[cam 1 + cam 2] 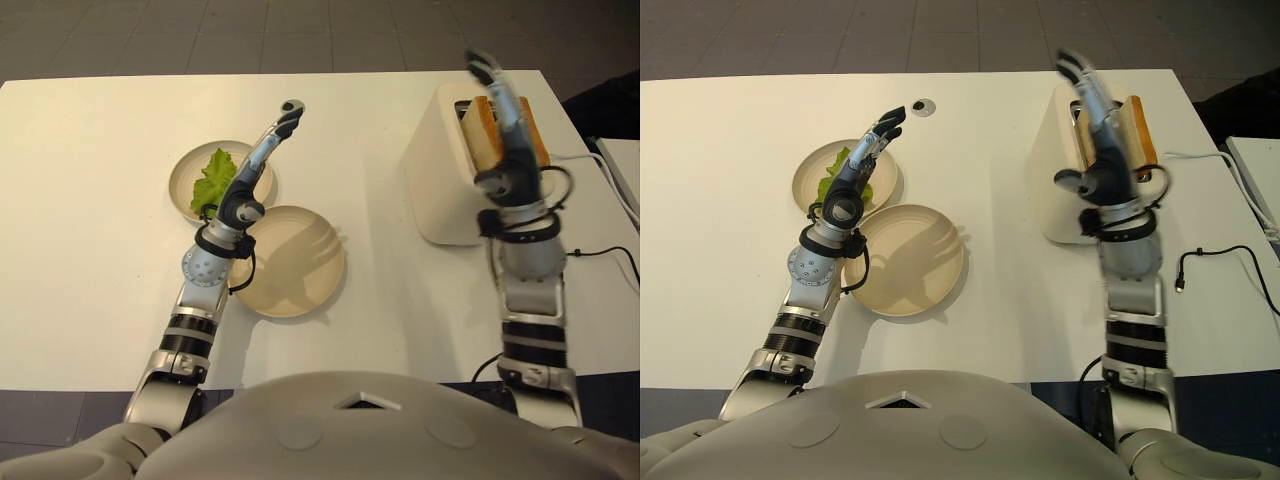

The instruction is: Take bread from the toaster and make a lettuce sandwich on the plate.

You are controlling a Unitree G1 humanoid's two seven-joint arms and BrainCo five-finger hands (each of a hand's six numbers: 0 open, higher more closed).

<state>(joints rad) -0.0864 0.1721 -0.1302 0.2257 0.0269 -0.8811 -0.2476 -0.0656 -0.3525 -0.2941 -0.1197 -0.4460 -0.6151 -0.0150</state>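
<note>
Bread (1138, 128): upright in toaster (432, 170) slots, right side of counter (90, 200).
R hand (505, 140): over toaster, by bread; fingers (497, 95) straight, released.
L hand (258, 165): above lettuce (212, 180); fingers (280, 128) straight, released.
Lettuce: in small dish (183, 170).
Plate (300, 280): just beside dish, nearer robot.

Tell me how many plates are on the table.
2. The lettuce plate lies by the left hand; the empty plate lies just nearer, to its right. No others seem hidden.
</note>
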